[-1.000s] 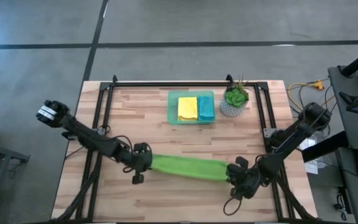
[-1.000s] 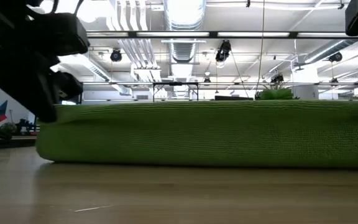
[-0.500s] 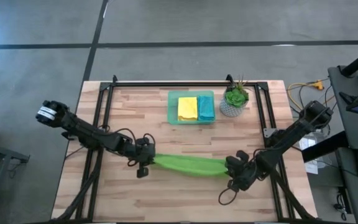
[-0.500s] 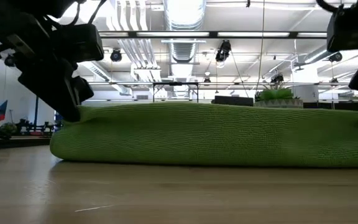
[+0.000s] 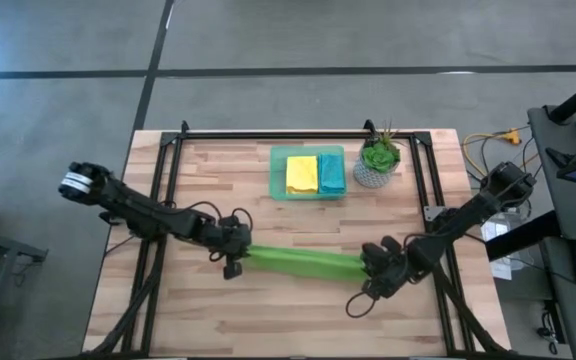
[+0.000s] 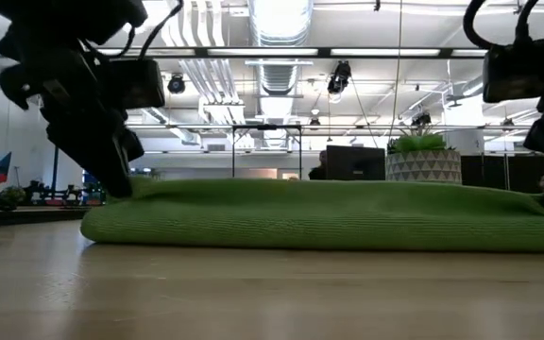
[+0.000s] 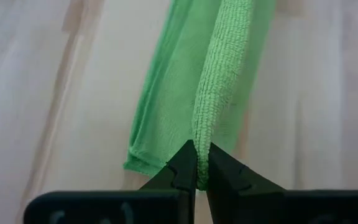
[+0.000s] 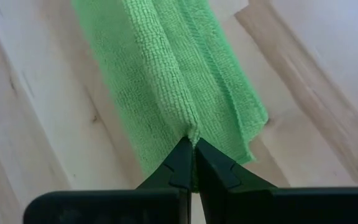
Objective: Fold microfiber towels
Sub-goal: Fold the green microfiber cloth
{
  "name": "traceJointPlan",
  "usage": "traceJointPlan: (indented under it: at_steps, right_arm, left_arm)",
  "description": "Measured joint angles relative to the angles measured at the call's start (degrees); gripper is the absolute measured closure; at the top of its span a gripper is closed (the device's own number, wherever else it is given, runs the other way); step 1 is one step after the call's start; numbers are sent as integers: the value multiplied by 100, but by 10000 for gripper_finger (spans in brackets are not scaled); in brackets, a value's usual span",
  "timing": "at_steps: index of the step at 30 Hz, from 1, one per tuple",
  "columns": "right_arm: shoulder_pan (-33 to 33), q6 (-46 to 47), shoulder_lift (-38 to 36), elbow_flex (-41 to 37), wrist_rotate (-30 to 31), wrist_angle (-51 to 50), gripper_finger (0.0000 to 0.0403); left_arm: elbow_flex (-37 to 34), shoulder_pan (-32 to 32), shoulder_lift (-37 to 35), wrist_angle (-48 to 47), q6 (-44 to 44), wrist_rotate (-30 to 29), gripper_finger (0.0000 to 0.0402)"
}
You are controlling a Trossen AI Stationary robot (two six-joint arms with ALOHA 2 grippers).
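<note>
Two grippers pinch one lime green towel (image 5: 303, 262) stretched across the near middle of the table (image 5: 268, 320): left gripper (image 5: 234, 254) at its left end, right gripper (image 5: 373, 268) at its right; yellow towel (image 5: 301, 174) and teal towel (image 5: 331, 174) lie in the far tray (image 5: 278, 172). Low view: the towel sags onto the wood. Wrist views: each pair of fingers is clamped on a towel edge

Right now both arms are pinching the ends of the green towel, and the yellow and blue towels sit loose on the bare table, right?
Not quite. The high view shows the yellow towel and blue towel lying in the green tray. Both arms do pinch the green towel.
</note>
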Motion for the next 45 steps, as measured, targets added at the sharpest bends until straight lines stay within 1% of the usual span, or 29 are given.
traceJointPlan:
  at_steps: [12, 16, 18, 22, 27, 29, 32, 36, 38, 40, 43, 45]
  right_arm:
    - [-363, -188, -2, -6, -25, -202, 394]
    - [-500, -305, -2, -6, -226, -252, 394]
    - [-568, -369, -2, -10, -330, -275, 393]
    - [-673, -433, -2, -14, -433, -318, 374]
    - [-757, -422, -115, -14, -391, -549, 338]
    - [-761, -380, -274, -14, -271, -751, 324]
    - [-770, -304, -656, -14, -62, -1068, 306]
    - [-768, -281, -1299, -17, 360, -1263, 295]
    - [-769, -376, -1597, -27, 535, -1073, 294]
    - [-770, -627, -1809, -32, 675, -577, 295]
    - [-770, -1171, -1912, -82, 838, 385, 298]
    - [-773, -1457, -1826, -124, 983, 1079, 301]
  left_arm:
    - [-31, 126, 440, 35, -151, -2, 394]
    - [-31, 184, 454, 37, -154, -15, 393]
    - [-33, 222, 454, 32, -153, -29, 386]
    - [-35, 328, 454, 5, -156, -47, 350]
    - [-42, 484, 449, -94, -158, -68, 281]
    - [-46, 542, 434, -208, -158, -68, 254]
    - [-48, 584, 332, -433, -160, -69, 224]
    - [-51, 617, 47, -728, -162, -156, 208]
    - [-55, 618, -128, -776, -167, -262, 207]
    - [-59, 619, -364, -740, -169, -317, 207]
    - [-57, 619, -658, -382, -168, -372, 207]
    - [-62, 619, -789, -64, -171, -361, 209]
